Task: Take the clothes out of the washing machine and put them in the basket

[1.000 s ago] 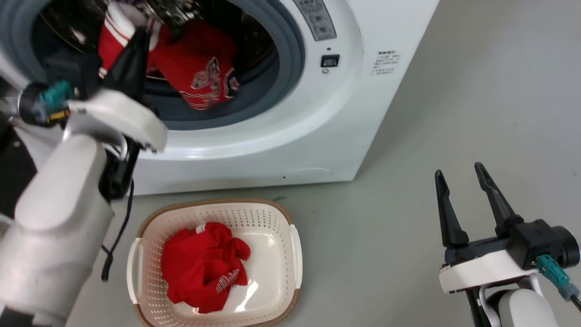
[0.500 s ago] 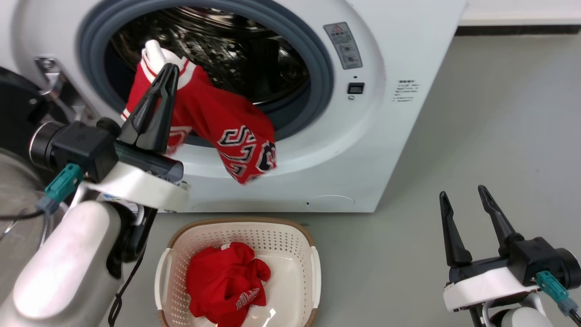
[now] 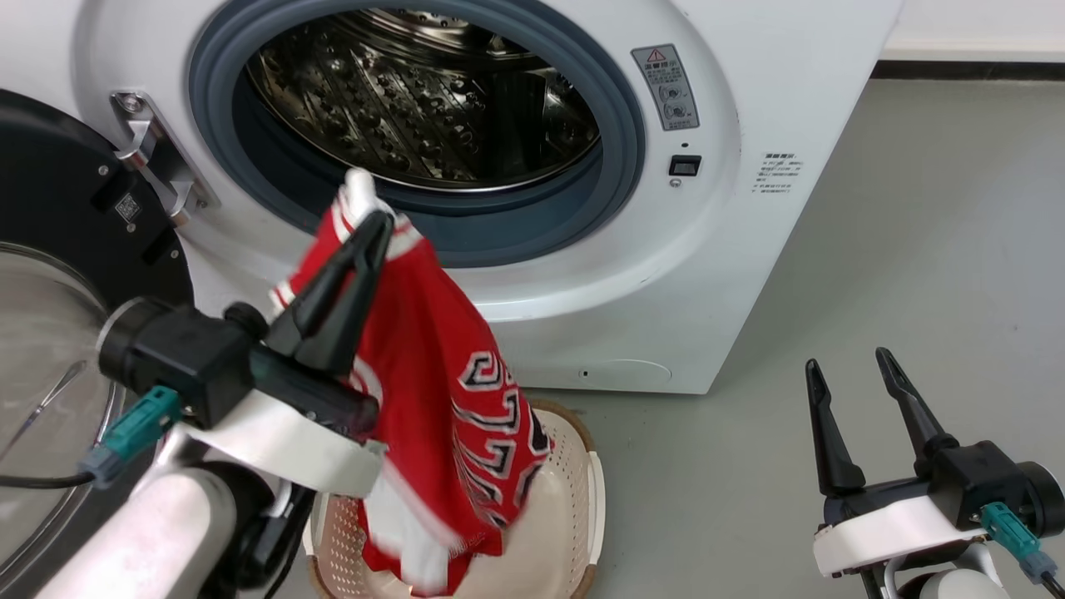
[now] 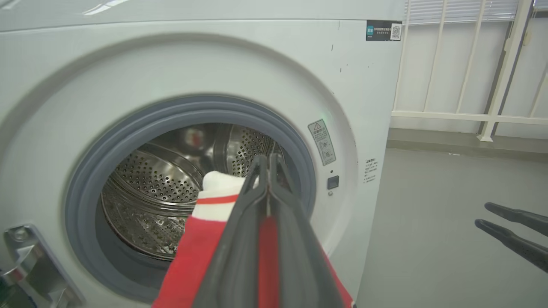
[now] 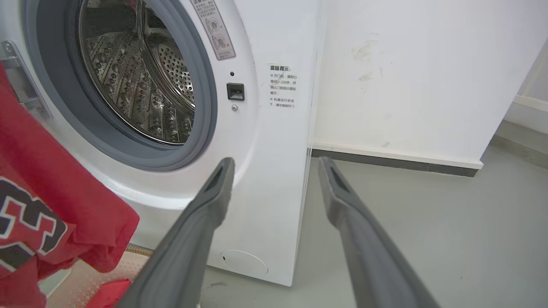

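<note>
Red garment (image 3: 449, 399) hangs from my left gripper (image 3: 380, 223) above the basket (image 3: 574, 499).

My left fingers are pinched tight on its white-striped edge, just outside the grey-rimmed porthole of the washing machine (image 3: 732, 208), door (image 3: 50, 191) open at my left; the lettered lower end dangles over the cream basket on the floor before the washer. My right gripper (image 3: 847, 359) sits well apart, fingers spread, holding nothing.
</note>
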Tool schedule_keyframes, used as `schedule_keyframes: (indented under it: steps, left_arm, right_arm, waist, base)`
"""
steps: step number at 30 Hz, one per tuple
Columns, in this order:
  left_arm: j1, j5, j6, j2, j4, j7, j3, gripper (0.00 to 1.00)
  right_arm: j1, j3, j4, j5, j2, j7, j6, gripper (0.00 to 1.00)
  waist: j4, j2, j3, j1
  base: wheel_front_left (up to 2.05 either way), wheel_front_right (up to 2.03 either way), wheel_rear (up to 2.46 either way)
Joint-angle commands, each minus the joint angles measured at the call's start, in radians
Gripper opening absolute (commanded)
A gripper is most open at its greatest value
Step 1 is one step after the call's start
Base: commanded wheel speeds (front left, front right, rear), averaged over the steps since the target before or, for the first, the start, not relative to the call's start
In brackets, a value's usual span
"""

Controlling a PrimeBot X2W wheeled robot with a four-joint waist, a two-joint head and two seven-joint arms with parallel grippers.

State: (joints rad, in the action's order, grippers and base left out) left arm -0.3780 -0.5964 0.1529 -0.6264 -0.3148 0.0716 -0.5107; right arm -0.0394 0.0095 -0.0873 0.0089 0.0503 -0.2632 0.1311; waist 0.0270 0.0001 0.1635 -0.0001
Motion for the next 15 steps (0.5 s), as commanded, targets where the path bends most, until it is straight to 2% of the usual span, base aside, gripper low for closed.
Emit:
schedule_keyframes:
  steps: [1, 8, 15]
  left_arm:
    - [0.022, -0.011, 0.006, -0.002, -0.002, -0.009, -0.006, 0.00]
    - [0.060, -0.038, -0.020, 0.025, 0.098, -0.013, -0.051, 0.00]
    - [0.017, -0.051, -0.088, 0.092, 0.284, 0.011, -0.113, 0.00]
  right_arm:
    - [0.003, -0.001, 0.003, -0.003, 0.000, -0.002, -0.001, 1.00]
    - [-0.030, 0.004, 0.010, -0.013, 0.000, -0.002, -0.001, 1.00]
    - [-0.068, -0.018, 0.023, -0.012, 0.000, -0.002, -0.001, 1.00]
  waist:
    - [-0.001, -0.0001, 0.010, 0.0001]
    - [-0.027, -0.0001, 0.079, 0.0001]
    - [-0.071, -0.0001, 0.198, 0.0001]
  base:
    - [0.00, 0.00, 0.00]
    - [0.00, 0.00, 0.00]
    - [0.00, 0.00, 0.00]
